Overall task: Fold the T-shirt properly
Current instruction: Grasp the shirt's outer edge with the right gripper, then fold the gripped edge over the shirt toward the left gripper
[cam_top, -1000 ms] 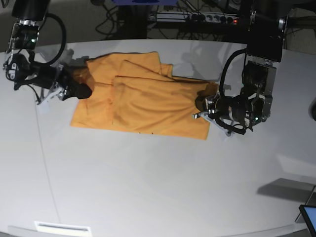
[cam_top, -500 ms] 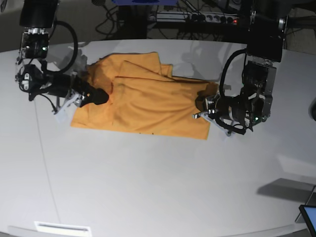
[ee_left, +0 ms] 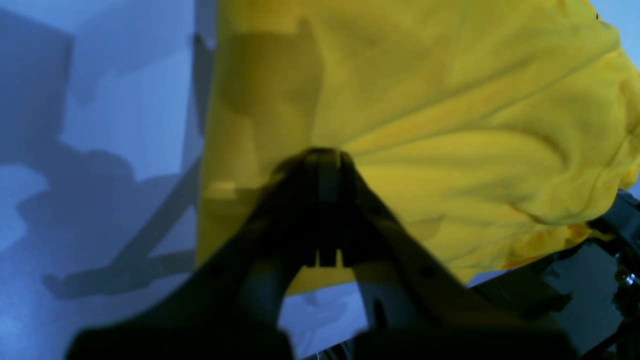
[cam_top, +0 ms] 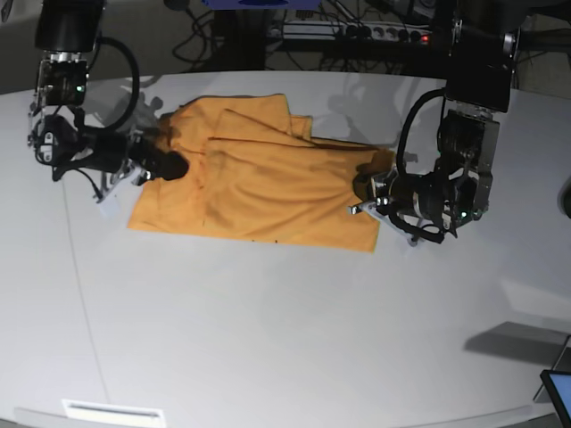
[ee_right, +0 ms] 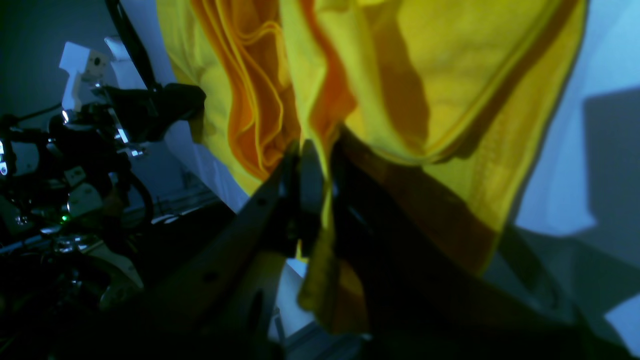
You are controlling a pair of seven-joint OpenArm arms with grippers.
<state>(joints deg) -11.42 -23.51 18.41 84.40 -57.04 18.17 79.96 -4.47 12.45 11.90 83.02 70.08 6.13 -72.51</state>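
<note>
**White tabletop, shirt pinched at both ends**

White table [cam_top: 285, 339] under T-shirt [cam_top: 259, 183], partly folded, lying flat toward far side. Right gripper [cam_top: 174, 166] now clamped on shirt's edge near base view's left, fabric caught between jaws in right wrist view [ee_right: 320, 165]; a second ago sat open, further out toward table edge. Left gripper [cam_top: 368, 189] unchanged, closed on opposite corner. Cloth itself barely shifted. Cables and power strip [cam_top: 375, 34] behind.
</note>
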